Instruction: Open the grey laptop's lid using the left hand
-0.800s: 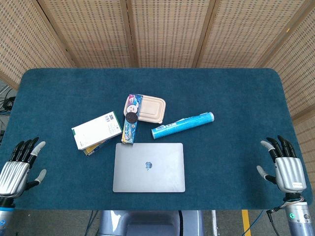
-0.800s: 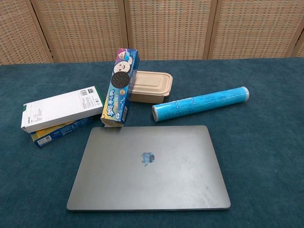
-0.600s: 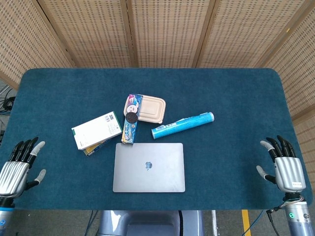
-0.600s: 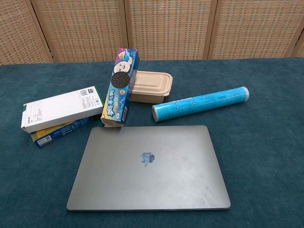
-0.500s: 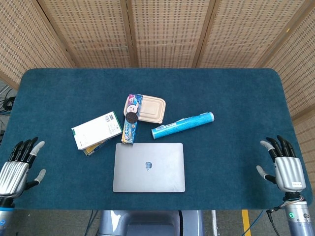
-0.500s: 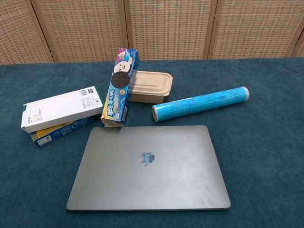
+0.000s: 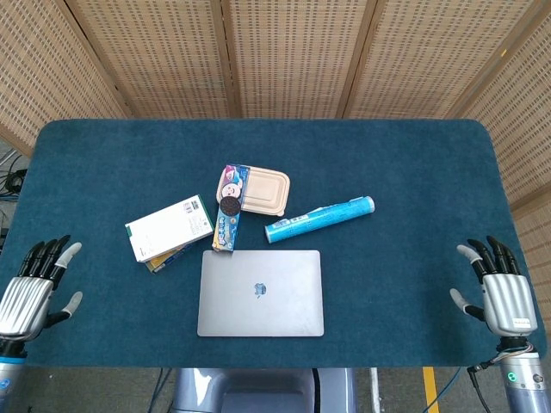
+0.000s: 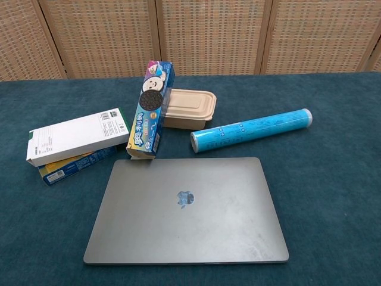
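The grey laptop [image 7: 261, 292] [image 8: 187, 210] lies flat and closed near the table's front edge, logo facing up. My left hand [image 7: 30, 289] hovers at the front left corner of the table, fingers spread and holding nothing, well to the left of the laptop. My right hand [image 7: 497, 288] is at the front right corner, fingers also spread and empty. Neither hand shows in the chest view.
Behind the laptop stand a cookie box [image 7: 230, 207] [image 8: 150, 111] leaning on a beige lidded container [image 7: 265, 191] [image 8: 188, 109], a blue roll [image 7: 319, 218] [image 8: 250, 130], and a white box on a blue-yellow box [image 7: 169, 230] [image 8: 77, 137]. The blue table cloth [image 7: 405, 172] is bordered by wicker screens.
My left hand has shifted very slightly; the laptop and the other objects have not moved.
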Controlling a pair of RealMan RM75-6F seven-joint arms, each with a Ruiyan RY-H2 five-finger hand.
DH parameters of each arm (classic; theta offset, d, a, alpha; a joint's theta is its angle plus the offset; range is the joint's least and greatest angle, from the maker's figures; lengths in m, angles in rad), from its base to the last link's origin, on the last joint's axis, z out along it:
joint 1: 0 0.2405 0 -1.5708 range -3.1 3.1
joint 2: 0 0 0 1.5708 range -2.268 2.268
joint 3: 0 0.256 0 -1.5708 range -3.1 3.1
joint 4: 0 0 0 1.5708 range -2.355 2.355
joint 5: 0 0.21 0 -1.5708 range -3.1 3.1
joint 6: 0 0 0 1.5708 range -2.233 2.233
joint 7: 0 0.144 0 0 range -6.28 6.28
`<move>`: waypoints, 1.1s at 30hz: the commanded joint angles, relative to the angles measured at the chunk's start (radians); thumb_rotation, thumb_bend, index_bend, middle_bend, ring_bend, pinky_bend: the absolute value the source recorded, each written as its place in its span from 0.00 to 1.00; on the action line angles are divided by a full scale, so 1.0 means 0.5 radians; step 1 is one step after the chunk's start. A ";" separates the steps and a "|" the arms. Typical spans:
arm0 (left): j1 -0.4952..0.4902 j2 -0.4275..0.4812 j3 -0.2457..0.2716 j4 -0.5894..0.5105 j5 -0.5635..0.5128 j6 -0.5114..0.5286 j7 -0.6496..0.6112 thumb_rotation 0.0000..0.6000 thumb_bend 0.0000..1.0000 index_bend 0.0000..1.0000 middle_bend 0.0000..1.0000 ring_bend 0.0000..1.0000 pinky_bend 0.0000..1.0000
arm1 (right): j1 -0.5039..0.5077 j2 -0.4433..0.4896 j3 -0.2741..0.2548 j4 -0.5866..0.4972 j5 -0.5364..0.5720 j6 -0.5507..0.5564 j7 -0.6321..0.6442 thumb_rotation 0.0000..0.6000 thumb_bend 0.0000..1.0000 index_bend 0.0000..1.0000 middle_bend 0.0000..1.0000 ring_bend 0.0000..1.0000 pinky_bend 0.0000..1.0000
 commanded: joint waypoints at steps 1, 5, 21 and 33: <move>-0.060 0.013 -0.014 0.008 0.016 -0.072 -0.023 1.00 0.37 0.05 0.00 0.00 0.00 | -0.001 0.000 -0.004 -0.007 0.001 -0.004 -0.011 1.00 0.26 0.23 0.17 0.02 0.11; -0.209 0.015 -0.051 0.017 0.072 -0.224 -0.012 1.00 0.37 0.05 0.00 0.00 0.00 | 0.001 0.002 0.000 -0.024 0.007 -0.008 -0.036 1.00 0.26 0.23 0.17 0.02 0.11; -0.671 -0.076 -0.144 -0.163 0.138 -0.722 0.056 1.00 0.10 0.05 0.00 0.00 0.00 | 0.011 -0.006 -0.016 -0.048 -0.011 -0.032 -0.081 1.00 0.26 0.23 0.17 0.02 0.11; -1.041 -0.406 -0.216 -0.157 0.087 -1.124 0.291 1.00 0.08 0.05 0.00 0.00 0.00 | 0.008 -0.014 -0.016 -0.044 -0.005 -0.030 -0.081 1.00 0.26 0.23 0.17 0.02 0.11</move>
